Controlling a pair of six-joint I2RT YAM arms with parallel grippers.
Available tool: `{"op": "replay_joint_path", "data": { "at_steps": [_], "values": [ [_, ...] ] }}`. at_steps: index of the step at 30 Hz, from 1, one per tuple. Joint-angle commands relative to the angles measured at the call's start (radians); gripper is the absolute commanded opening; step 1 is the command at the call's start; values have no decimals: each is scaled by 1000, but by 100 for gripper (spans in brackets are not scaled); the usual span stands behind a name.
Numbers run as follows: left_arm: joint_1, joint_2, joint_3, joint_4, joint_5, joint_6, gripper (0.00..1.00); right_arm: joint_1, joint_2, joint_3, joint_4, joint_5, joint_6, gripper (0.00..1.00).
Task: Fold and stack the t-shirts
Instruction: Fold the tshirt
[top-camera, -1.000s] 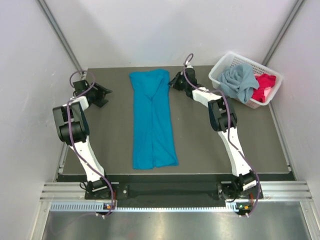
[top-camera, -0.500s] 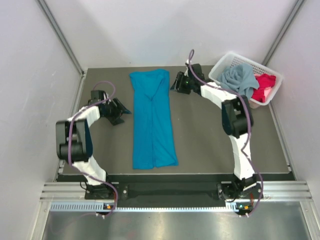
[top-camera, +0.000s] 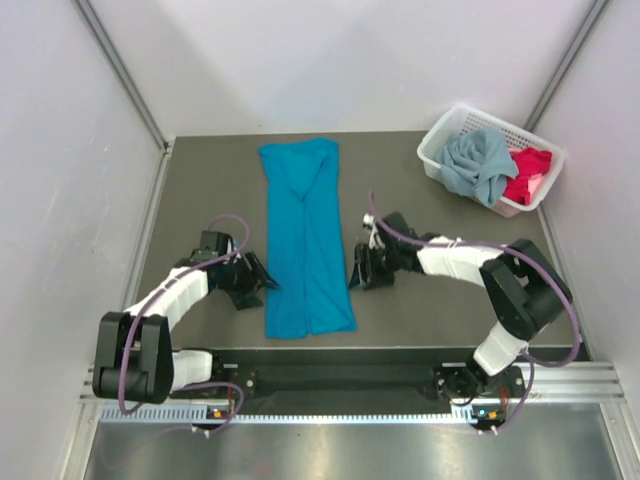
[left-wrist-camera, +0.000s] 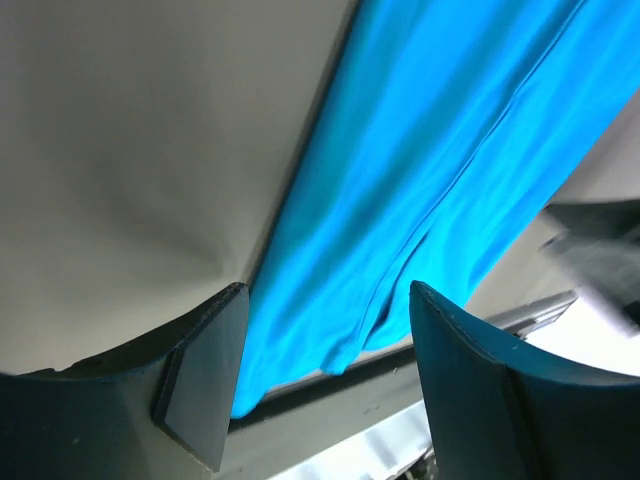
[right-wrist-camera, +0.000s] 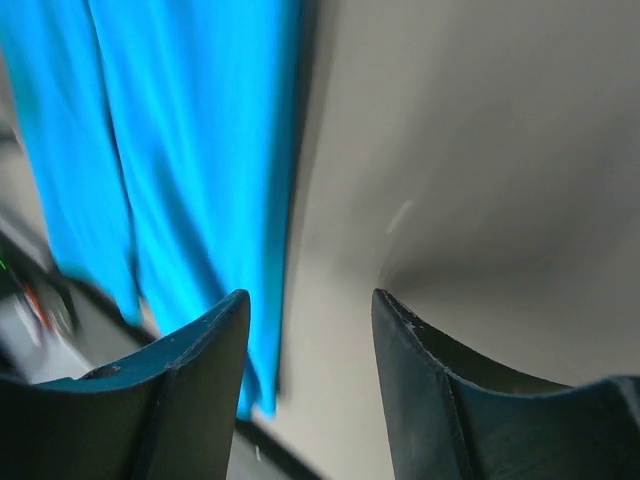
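**Long teal strip on the mat, both grippers set at its near end**

From the top camera, a dark grey table (top-camera: 200, 190) is seen between pale walls. The teal-blue t-shirt (top-camera: 305, 235) is laid down the middle as a narrow strip, its sides already turned in to a centre seam. A grey-blue t-shirt (top-camera: 478, 165) and a red-pink t-shirt (top-camera: 528, 172) are bundled in the white basket (top-camera: 437, 150) at the far right corner. The left gripper (top-camera: 262, 285) and the right gripper (top-camera: 355, 272) are placed just beside the strip's near end, one on each edge.

In the left wrist view, the jaws are seen spread, with nothing pinched; the teal hem corner lies beyond them.

In the right wrist view, the fingers (right-wrist-camera: 200, 390) are likewise parted and empty, with the cloth edge to one side and bare table ahead.

The fabric is judged light, limp and easily creased, and likely to slide on the smooth surface. A hold is best taken at the two near hem corners, through all layers, so that the end can be lifted evenly and carried over toward the collar.
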Motion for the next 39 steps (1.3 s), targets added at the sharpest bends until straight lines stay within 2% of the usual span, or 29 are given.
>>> {"op": "replay_joint_path", "data": {
  "at_steps": [1,7,15,21,25,34,39],
  "values": [
    [-58,-82,-38,-41,-44,-63,70,84,-137,-98,79,-32,7,52],
    [-106,-186,-94,-132,-123,-115,69,139,-176,-270,202,-75,88,51],
    [-167,-246,-167,-215,-169,-166,65,182,-183,-330,259,-104,117,48],
    [-170,-295,-204,-236,-169,-180,62,198,-216,-373,271,-93,145,46],
    [-172,-301,-224,-224,-152,-181,58,205,-214,-384,286,-99,157,44],
    [-172,-331,-244,-204,-124,-184,42,213,-148,-385,364,-130,182,37],
    [-172,-347,-244,-207,-117,-187,39,213,-189,-402,386,-127,194,41]
  ]
}}
